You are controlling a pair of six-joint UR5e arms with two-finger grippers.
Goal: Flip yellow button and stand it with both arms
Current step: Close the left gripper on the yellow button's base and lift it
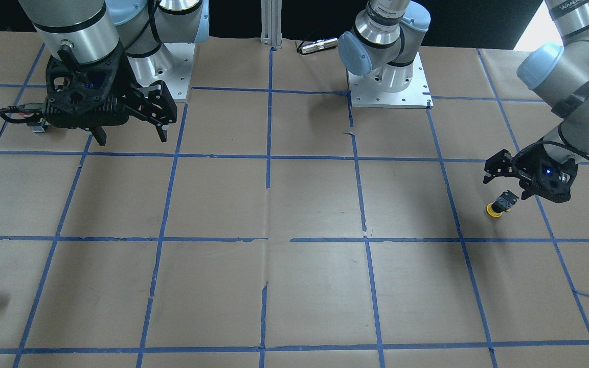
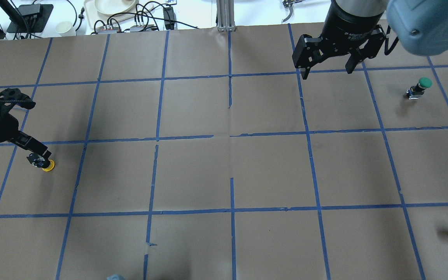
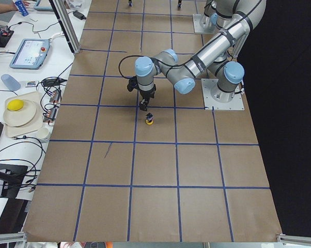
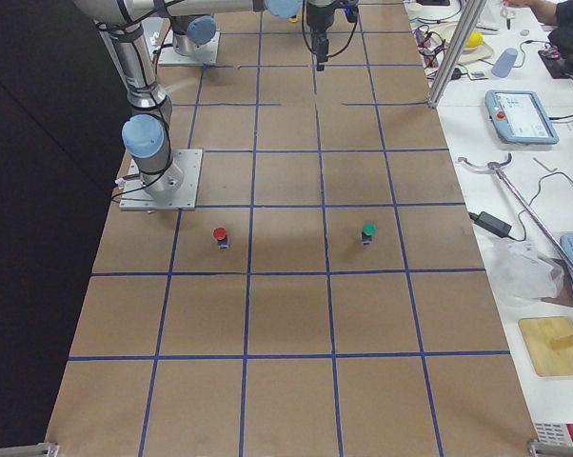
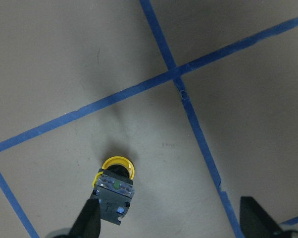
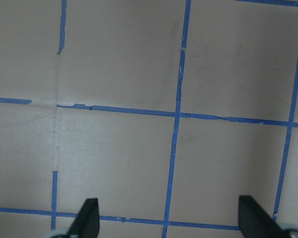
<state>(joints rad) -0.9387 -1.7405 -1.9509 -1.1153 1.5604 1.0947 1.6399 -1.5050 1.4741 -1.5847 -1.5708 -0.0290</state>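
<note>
The button (image 5: 114,179) sits cap down well in from the left edge of the worktop (image 2: 224,175), beside the wide-spread left hand (image 5: 171,221). It looks light and hard; the black body seems best to grab.

The table covering (image 1: 315,204) is matt brown paper, lined with blue tape (image 1: 269,128). Right arm (image 1: 69,25): smooth silvery metal; right gripper (image 1: 132,139): matt black plastic.
</note>
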